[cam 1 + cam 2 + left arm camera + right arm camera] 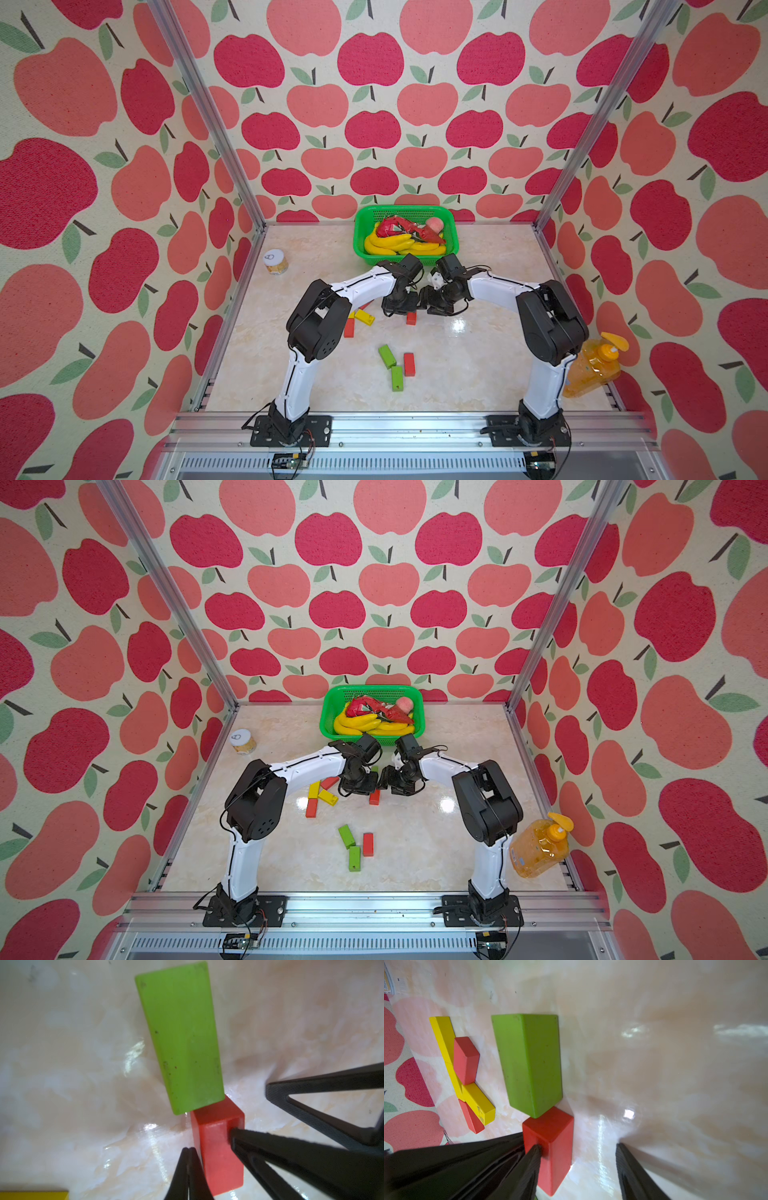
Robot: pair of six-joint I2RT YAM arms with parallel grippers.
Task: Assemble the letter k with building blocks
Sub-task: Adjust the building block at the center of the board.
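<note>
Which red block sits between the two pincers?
The red block abutting a green block, flanked by the shut left pincer and a finger of the open right pincer. Other red blocks lie apart: two by yellow blocks, one by two greens.

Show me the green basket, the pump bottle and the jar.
green basket [359, 232], in a top view, left wall
pump bottle [590, 370], in a top view, body
jar [274, 257], in a top view, white lid

Marble tabletop [457, 374]: scattered building blocks [387, 356], green basket [360, 237], jar [275, 262], orange bottle [592, 370].
</note>
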